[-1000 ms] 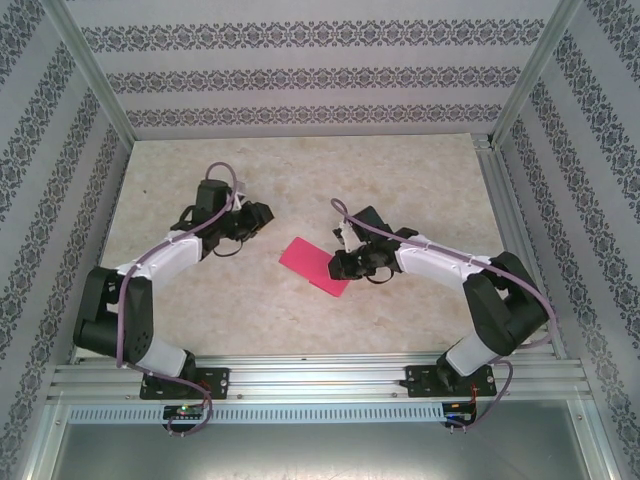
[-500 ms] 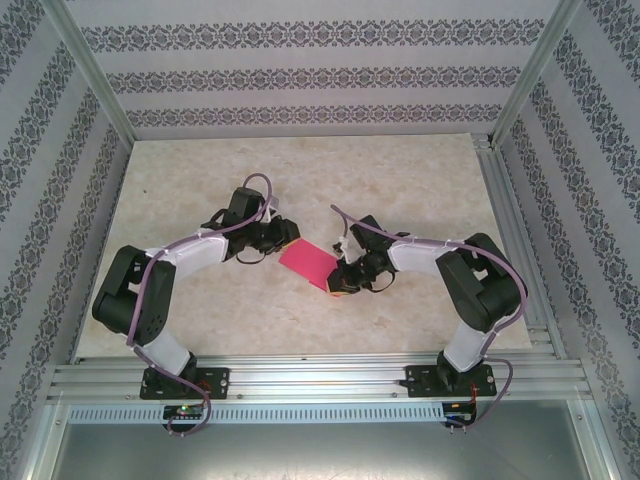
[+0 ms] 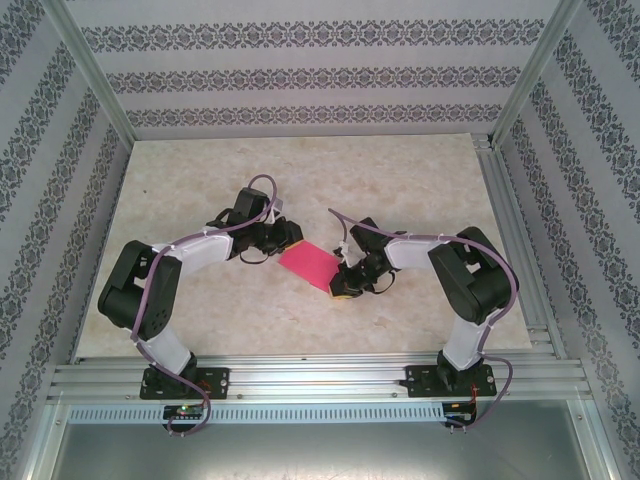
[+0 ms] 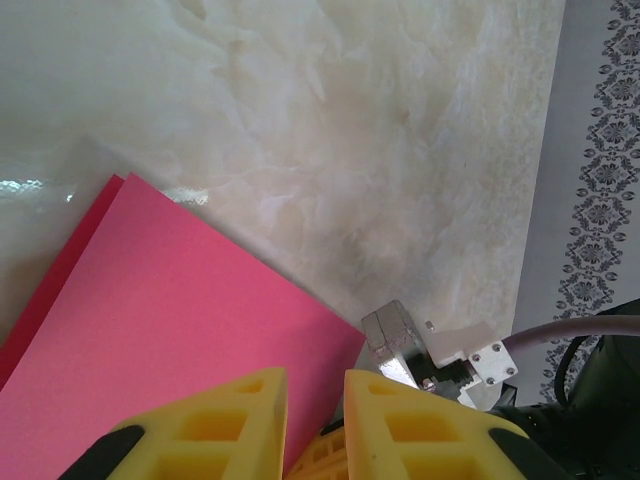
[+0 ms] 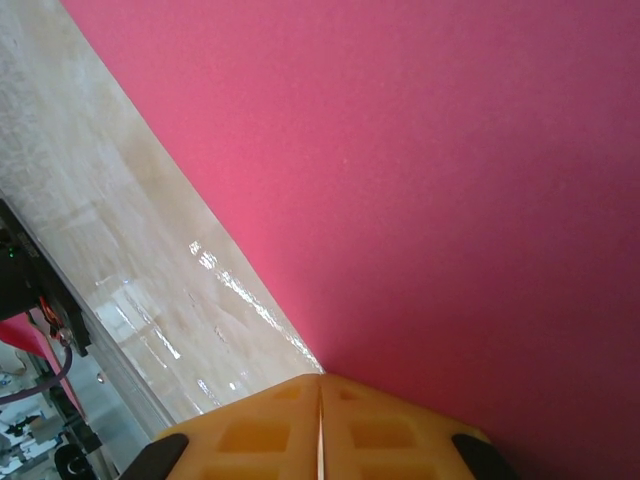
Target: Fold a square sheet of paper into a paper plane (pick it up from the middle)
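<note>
Magenta sheet of paper [image 3: 308,265] lies folded on the table [image 3: 420,190], between both arms. Left gripper [image 4: 315,390]: jaws slightly apart above the sheet. Right gripper [image 5: 321,392]: jaws fully closed, tips at the sheet's edge.

Matt, smooth sheet of paper [image 3: 307,264] on glossy marble-look table [image 3: 400,180]; metal frame rails [image 3: 320,375]

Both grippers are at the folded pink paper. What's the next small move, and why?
Probably lower the left gripper onto the folded magenta-pink paper sheet to pin it. Its jaws stand slightly apart over one end, two layers lie a little offset, and the shut right gripper has its tips at the opposite end, so pinning should keep the layers from sliding.
</note>
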Robot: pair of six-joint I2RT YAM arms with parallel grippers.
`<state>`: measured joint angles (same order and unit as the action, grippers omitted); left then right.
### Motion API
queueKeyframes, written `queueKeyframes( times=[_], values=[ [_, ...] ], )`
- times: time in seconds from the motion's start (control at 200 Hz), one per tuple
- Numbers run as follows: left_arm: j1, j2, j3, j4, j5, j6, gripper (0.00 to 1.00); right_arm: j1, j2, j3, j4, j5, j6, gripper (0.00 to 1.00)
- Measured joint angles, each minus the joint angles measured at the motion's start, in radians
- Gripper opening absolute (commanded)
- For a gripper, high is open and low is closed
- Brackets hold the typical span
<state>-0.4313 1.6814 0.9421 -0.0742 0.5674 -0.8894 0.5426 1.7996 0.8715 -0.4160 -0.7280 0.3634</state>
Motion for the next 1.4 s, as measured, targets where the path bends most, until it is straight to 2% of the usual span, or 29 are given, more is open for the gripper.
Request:
queueKeyframes(
  times=[0.34,0.749,0.949,1.049,1.129,1.179,1.229,1.334,1.374,1.404],
  values=[
    [-0.004,0.0,0.018,-0.004,0.0,0.007,0.24,0.0,-0.052,0.03,-0.056,0.018,0.0,0.1],
    [-0.034,0.0,0.02,-0.011,0.004,0.015,0.26,0.0,0.008,0.008,-0.024,0.005,0.011,0.11],
    [-0.037,-0.009,0.019,-0.034,-0.024,0.017,0.29,0.033,-0.046,-0.1,0.21,0.006,0.219,0.13],
    [-0.037,-0.029,0.018,-0.048,-0.045,0.017,0.38,0.072,-0.076,-0.156,0.354,0.051,0.375,0.16],
    [-0.037,-0.044,0.018,-0.058,-0.064,0.018,0.4,0.111,-0.09,-0.187,0.477,0.1,0.513,0.13],
    [-0.037,-0.055,0.011,-0.058,-0.079,0.017,0.47,0.137,-0.103,-0.206,0.564,0.137,0.594,0.18],
    [-0.037,-0.066,-0.002,-0.058,-0.087,0.011,0.48,0.152,-0.119,-0.224,0.639,0.163,0.66,0.2],
    [-0.037,-0.092,-0.053,-0.047,-0.107,-0.016,0.52,0.143,-0.187,-0.257,0.73,0.205,0.722,0.22],
    [-0.037,-0.1,-0.08,-0.035,-0.111,-0.034,0.52,0.116,-0.219,-0.256,0.718,0.213,0.71,0.27],
    [-0.038,-0.105,-0.102,-0.023,-0.114,-0.048,0.55,0.086,-0.245,-0.248,0.687,0.223,0.681,0.31]
  ],
)
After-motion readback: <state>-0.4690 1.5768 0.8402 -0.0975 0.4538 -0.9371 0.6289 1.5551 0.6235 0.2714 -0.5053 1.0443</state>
